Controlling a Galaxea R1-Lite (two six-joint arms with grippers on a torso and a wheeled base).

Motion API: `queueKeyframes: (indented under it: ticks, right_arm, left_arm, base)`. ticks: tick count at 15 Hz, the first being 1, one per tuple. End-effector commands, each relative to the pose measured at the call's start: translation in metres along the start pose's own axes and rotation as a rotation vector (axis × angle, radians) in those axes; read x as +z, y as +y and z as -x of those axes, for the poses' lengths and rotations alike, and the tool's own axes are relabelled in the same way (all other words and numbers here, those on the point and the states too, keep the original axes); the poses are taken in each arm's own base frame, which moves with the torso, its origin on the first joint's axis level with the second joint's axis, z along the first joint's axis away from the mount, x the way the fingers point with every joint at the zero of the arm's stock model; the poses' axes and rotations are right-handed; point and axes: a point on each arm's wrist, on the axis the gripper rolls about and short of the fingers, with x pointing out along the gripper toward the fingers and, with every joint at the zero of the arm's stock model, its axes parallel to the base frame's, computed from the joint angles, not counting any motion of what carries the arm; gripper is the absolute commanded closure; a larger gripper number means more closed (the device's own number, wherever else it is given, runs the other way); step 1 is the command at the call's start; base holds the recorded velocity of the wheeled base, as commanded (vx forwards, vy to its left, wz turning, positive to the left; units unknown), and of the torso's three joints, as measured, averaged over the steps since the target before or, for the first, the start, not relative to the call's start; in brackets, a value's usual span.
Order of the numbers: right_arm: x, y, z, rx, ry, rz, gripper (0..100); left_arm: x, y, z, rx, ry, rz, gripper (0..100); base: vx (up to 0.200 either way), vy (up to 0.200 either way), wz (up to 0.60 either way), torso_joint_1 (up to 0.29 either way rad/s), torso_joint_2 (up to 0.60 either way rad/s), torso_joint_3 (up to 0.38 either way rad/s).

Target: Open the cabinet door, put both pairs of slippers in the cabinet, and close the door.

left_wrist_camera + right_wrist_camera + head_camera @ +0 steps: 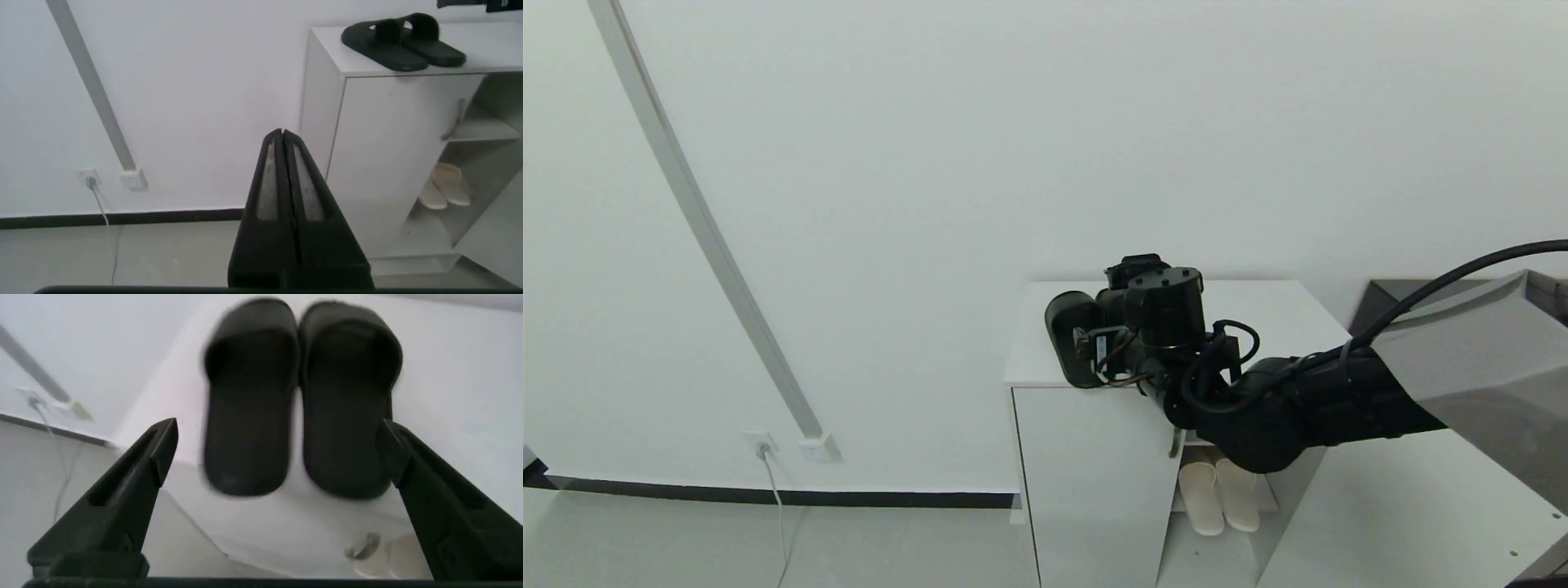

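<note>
While the right gripper (pixel 278 433) spreads its 2 wedge-shaped fingers wide above the matte black slippers (pixel 302 392) atop the smooth white cabinet (pixel 1094 474), the left gripper (pixel 283 135) is pressed closed. 2 pale slippers (pixel 1218 494), possibly foam, lie inside, lower right, beside the open door (pixel 1405 514).

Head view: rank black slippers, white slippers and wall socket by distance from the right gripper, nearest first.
1. Black slippers: on the cabinet top, right under the right gripper.
2. White slippers: inside the cabinet, lower down.
3. Wall socket: low on the wall, far left.
</note>
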Motion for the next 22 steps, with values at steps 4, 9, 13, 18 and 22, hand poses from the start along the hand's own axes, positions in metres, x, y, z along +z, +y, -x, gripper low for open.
queueKeyframes:
  ticks: [4, 9, 13, 18, 22]
  right_arm:
    - [-0.024, 0.003, -0.011, -0.011, 0.051, 0.014, 0]
    - [-0.06, 0.005, -0.024, -0.018, 0.083, 0.002, 0]
    - [-0.074, 0.006, -0.049, -0.023, 0.032, -0.022, 0]
    - [-0.078, 0.001, -0.078, -0.048, -0.007, -0.023, 0]
    - [-0.073, -0.004, -0.091, -0.058, -0.033, 0.01, 0]
  left_arm:
    - [0.0, 0.0, 0.0, 0.0, -0.001, 0.0, 100]
    - [0.0, 0.0, 0.0, 0.003, 0.0, 0.003, 100]
    - [0.0, 0.0, 0.0, 0.004, 0.0, 0.004, 100]
    - [0.0, 0.0, 0.0, 0.004, 0.0, 0.006, 100]
    - [0.0, 0.0, 0.0, 0.004, 0.0, 0.006, 100]
  base:
    - [0.2, 0.0, 0.0, 0.006, 0.0, -0.001]
    - [0.12, 0.0, 0.0, 0.0, 0.0, 0.004]
    - [0.0, 0.0, 0.0, 0.0, 0.0, 0.0]
    - [0.0, 0.0, 0.0, 0.0, 0.0, 0.0]
    - [0.0, 0.0, 0.0, 0.0, 0.0, 0.0]
